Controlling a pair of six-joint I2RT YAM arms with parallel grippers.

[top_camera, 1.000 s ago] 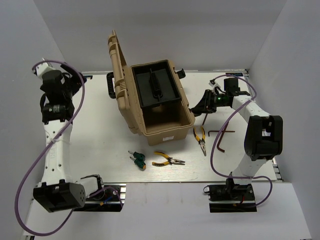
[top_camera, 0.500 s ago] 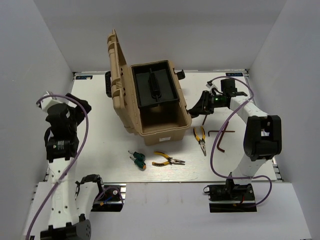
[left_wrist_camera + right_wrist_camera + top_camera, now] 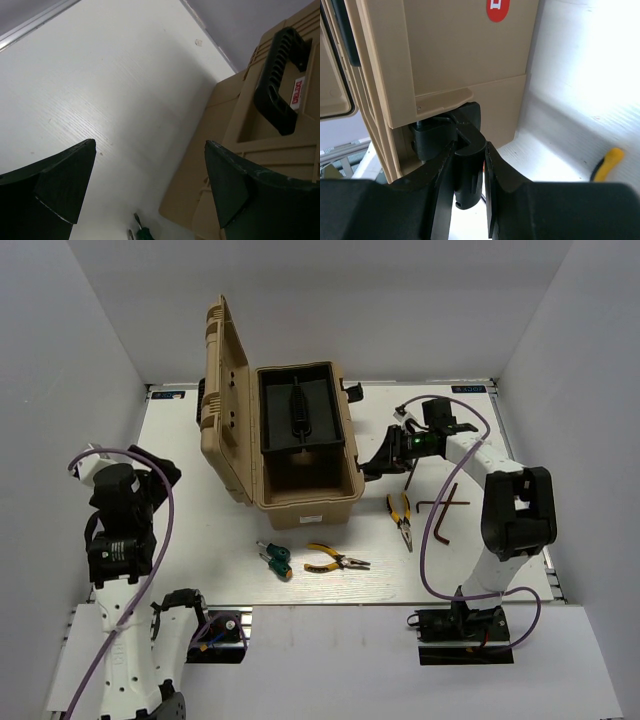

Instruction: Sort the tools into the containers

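While the right gripper (image 3: 467, 152) is clamped on the black latch (image 3: 465, 125) at the right side of the box (image 3: 300, 502), every tool lies loose on the table (image 3: 175, 430), none yet in the box.

The next pick turns on how that gripper stands to the right pliers (image 3: 401, 519). They lie just on its near side, close to the box's right front corner. Their long axis runs near to far, with the yellow handles toward the gripper and the nose toward the arm bases. I judge the gripper would have to let go of the latch first, then come down across that axis.

The hex keys (image 3: 443, 510) lie just right of these pliers, also on the right arm's side. The front pliers (image 3: 335, 560) lie crosswise before the box, nose to the right. The screwdrivers (image 3: 272, 557) sit side by side just left of them, about midway between the arms.

The left gripper (image 3: 150, 175) hangs spread wide and empty, well off to the left of the box, so the right arm is nearer to most tools. Whether the latch is being pulled or only held, the wrist view does not let me tell.
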